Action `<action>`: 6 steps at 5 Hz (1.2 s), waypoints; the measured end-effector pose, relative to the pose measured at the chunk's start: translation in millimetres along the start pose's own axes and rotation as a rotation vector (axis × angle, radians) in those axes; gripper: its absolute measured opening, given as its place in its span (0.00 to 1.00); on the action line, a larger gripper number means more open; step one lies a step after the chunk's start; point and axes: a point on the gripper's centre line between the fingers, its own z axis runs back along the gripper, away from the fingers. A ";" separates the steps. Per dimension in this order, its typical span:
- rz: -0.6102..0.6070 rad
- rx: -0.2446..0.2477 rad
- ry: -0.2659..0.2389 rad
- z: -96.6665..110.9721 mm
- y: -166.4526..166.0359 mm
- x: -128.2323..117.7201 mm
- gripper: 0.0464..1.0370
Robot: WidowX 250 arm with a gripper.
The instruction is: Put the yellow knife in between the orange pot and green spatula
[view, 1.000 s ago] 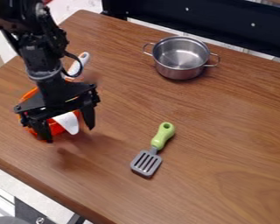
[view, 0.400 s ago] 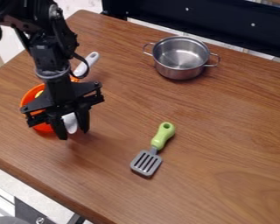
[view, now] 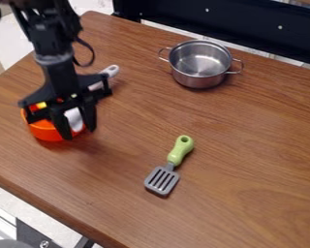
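Green at its handle and grey at its slotted head, the spatula lies flat on the wooden counter nearest the camera, head toward the near edge. The stretch of counter between it and the orange pot is the goal. Over that pot's right side hangs the black gripper, its fingers drawn in to a narrow gap, with the white blade of a utensil caught between them. Farther back, the utensil's pale handle sticks out behind the gripper. It looks like the knife meant, though what shows of it is white; the yellow patch is inside the pot. Whether blade and pot touch, I can't tell.

The grasp seems made, so the carry comes next. Lift until the blade is well above the rim before going sideways, or the pot may drag along. The hold is near one end, so the long handle will probably swing or droop; go gently. Lower midway, let both ends settle, then open slowly and rise straight, clear of the spatula. Farthest off, the steel pot sits well apart and needs no care.
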 end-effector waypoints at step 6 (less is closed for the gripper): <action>-0.501 -0.150 0.005 46.3 -52.3 -41.4 0.33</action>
